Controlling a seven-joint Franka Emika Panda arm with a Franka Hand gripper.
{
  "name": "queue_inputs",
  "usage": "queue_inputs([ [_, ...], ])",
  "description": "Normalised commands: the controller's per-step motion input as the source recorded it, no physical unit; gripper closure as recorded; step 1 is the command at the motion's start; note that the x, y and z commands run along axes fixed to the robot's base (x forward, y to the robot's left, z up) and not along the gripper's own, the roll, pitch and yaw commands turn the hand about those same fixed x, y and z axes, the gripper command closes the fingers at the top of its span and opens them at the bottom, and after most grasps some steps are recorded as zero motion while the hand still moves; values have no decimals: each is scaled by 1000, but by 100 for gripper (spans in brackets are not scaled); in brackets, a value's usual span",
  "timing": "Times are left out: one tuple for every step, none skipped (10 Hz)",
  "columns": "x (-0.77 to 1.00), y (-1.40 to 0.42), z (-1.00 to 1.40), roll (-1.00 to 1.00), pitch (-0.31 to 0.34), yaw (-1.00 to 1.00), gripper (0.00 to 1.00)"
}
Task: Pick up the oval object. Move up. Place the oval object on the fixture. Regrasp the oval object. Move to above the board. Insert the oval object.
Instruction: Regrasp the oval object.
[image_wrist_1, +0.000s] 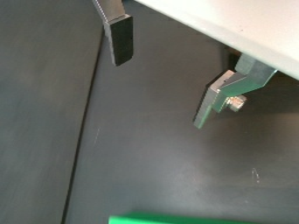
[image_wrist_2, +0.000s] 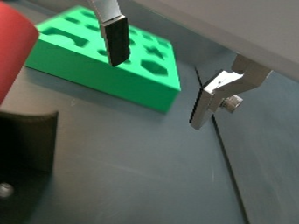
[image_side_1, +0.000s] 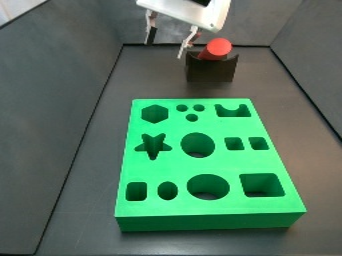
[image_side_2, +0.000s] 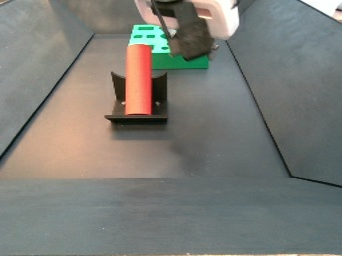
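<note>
Side view shows the red peg (image_side_2: 138, 79) resting on the fixture (image_side_2: 136, 112); bring your empty, spread gripper (image_wrist_2: 163, 74) squarely over it to regrasp

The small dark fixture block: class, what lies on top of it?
The smooth red oval rod lies on the dark notched fixture, covering its notch. The open, empty hand hangs beside it, short of the green cut-out board.

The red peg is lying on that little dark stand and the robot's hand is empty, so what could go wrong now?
1. The oval object rests loose on the fixture; a bump from the tool, open and empty nearby, could roll it off.
2. An off-centre regrasp might tilt the peg, so it could jam at the board hole.
3. The board has several similar cut-outs, so the wrong one might be picked.
</note>
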Motion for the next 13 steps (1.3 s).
queue_inputs([
  [-33, -22, -5, 743, -292, -1000, 0],
  [-44, -22, 5, 731, -323, -1000, 0],
  [-49, -19, 3, 722, -344, -1000, 0],
  [-50, -18, -3, 711, -361, -1000, 0],
  [-38, -14, -6, 694, -373, -1000, 0],
  [-35, -11, -8, 678, -375, -1000, 0],
  [-34, -9, -14, 668, -372, -1000, 0],
  [-35, -9, -15, 656, -360, -1000, 0],
  [-35, -5, -12, 633, -327, -1000, 0],
  [-35, -5, -14, 613, -286, -1000, 0],
  [-35, -4, -16, 560, -194, -950, 0],
  [-33, -4, -15, 414, -70, -724, 0],
  [-30, -1, -13, 285, 29, -518, 0],
])
